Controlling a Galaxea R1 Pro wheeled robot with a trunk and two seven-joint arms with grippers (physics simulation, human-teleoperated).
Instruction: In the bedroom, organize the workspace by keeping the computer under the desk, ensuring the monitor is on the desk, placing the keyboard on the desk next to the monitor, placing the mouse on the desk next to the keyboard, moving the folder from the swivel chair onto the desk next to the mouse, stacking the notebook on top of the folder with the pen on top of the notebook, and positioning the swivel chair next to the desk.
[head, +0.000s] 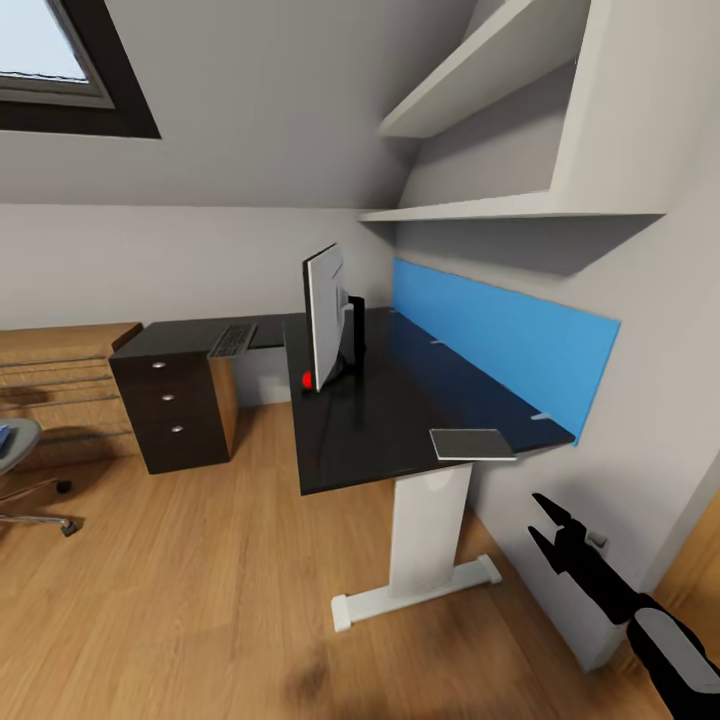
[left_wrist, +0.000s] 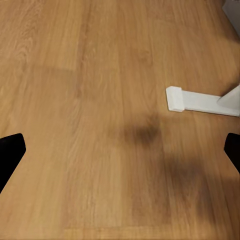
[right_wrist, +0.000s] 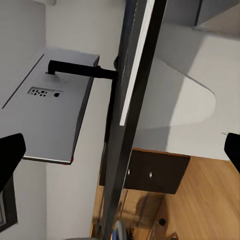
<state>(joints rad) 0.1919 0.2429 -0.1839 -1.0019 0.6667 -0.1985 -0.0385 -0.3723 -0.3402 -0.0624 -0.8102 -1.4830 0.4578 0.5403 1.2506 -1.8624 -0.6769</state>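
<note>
Monitor (head: 324, 315) stands upright on its black stand on the black tabletop (head: 380, 420), seen nearly edge-on from the head view with its pale back showing and a small red dot at its lower corner; in the right wrist view its silver-white back (right_wrist: 50, 110) and stand arm appear beside the tabletop's thin edge. Keyboard (head: 232, 340) lies flat on the far wing of the L-shaped tabletop, well apart from the monitor, above the dark three-drawer unit (head: 170, 405) with round silver knobs. Near the tabletop's front corner, close to the blue back panel (head: 500, 335), rests a thin, dark, pale-edged pad, the notebook (head: 472, 443). A white pedestal leg (head: 425, 530) carries the tabletop, and its foot (left_wrist: 200, 101) shows on the wood floor (left_wrist: 100, 125) in the left wrist view. At the far left edge of the head view, part of the swivel chair (head: 20, 470) stands well apart from the tabletop, with something blue on its seat. The right hand (head: 548, 530) is held in front of the tabletop's near end, at about the tabletop's height, beside the wall, its two fingers spread apart. The left hand (left_wrist: 120, 150) points down at bare floor, fingers set wide.
</note>
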